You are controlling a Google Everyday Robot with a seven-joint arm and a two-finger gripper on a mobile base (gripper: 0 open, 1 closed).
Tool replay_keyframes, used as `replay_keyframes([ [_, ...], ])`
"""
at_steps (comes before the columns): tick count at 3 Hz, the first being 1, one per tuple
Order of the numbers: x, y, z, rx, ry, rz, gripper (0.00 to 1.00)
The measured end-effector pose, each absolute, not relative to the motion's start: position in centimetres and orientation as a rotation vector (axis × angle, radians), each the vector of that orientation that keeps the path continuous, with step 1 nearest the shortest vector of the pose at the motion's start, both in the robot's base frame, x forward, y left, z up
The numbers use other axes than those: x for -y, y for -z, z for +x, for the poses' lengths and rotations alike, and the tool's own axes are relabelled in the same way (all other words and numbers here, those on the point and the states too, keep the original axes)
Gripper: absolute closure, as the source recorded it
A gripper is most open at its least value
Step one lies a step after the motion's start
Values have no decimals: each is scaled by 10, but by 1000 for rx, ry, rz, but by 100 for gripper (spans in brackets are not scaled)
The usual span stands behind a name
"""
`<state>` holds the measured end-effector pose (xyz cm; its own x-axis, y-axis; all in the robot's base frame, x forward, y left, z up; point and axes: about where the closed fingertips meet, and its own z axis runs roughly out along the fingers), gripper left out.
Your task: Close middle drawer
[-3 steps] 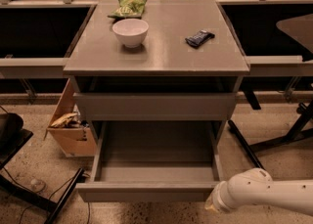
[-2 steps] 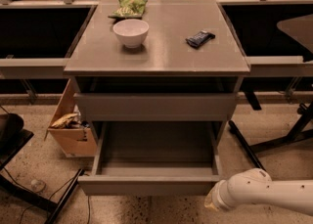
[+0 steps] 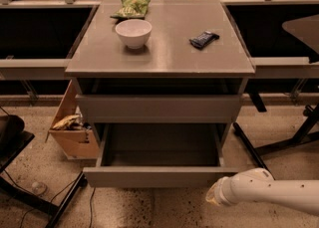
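Camera view: the gripper (image 3: 213, 198) sits low in front of the cabinet (image 3: 164, 57), just below the right end of the front of the middle drawer (image 3: 149, 177). Only its yellowish tip shows past the wrist. Spread or pressed together: cannot tell. Contact with the drawer front: cannot tell.

The arm (image 3: 271, 194) is white and rounded. It enters from the right edge of view and runs nearly level leftward toward the cabinet's front, with the wrist end tipped slightly down.

The middle drawer is pulled well out of the cabinet. Its flat grey front faces forward and its dark grey tray interior is exposed. The top drawer (image 3: 159, 108) shows its front above, set further back, under the cabinet's top.

On the cabinet's top:
- white bowl (image 3: 133, 33), left of centre
- green bag (image 3: 130, 8), behind the bowl at the rear edge
- dark snack bar (image 3: 203, 39), toward the right side

A cardboard box (image 3: 75, 135) stands on the floor against the cabinet's left side.
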<state>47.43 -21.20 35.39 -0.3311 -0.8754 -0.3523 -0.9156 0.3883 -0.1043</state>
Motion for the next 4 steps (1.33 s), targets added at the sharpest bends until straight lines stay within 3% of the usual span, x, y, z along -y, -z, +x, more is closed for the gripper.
replay_keyframes([
  [3,213,-371,570,-2167,-26,-1540,100],
  [4,213,-373,576,-2156,-15,-1539,100],
])
